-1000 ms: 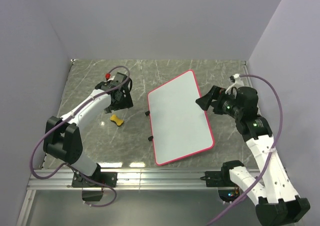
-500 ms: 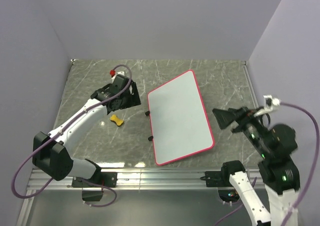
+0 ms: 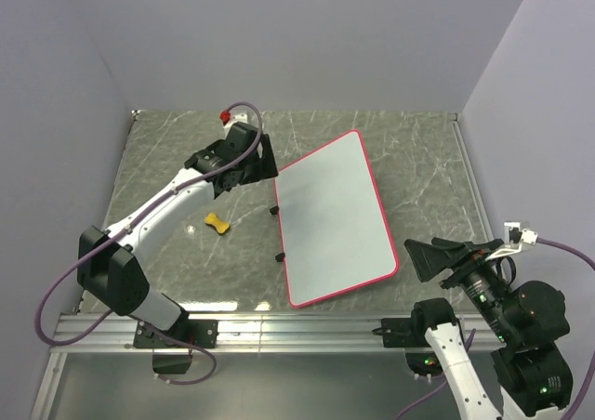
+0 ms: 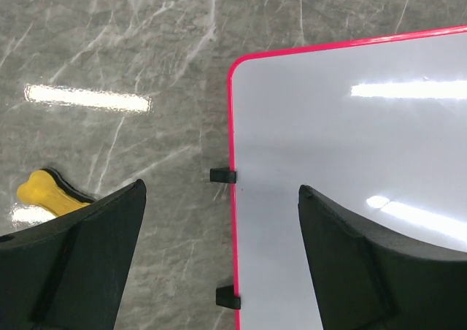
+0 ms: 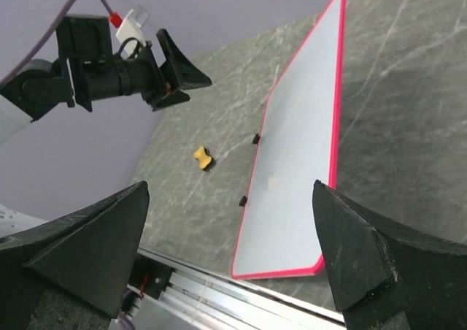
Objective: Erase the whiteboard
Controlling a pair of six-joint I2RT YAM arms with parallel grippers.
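On the grey marble-look table (image 3: 418, 150), roughly at ctr, we see the whiteboard (image 3: 330, 220) lying flat, face up, w/ a thin red-pink rim all round. Its long axis runs approx near-to-far but skewed: the near short edge sits a bit toward the right arm's side and the far short edge a bit toward the left arm's. The far-right corner reaches deepest into the table. Two small black feet (image 4: 222, 175) stick out from the left long edge. The face reads plain white, w/ glare strips in the left wrist view.

We find the left gripper (image 4: 220, 190) spread wide, nothing btwn its fingers, hanging above the board's far-left corner. Thru the gap we see that corner, the rim & both feet. As far as we can tell it touches neither board nor table. A yellow bone-shaped eraser (image 3: 217, 222) lies on the table left of the board, well apart from it, on the near side of the left gripper.

We see the right gripper (image 5: 230, 190) also spread wide & holding nothing. It is raised off the table just beyond the board's near-right corner, apart from it, aimed across the board toward the left arm (image 5: 44, 89).
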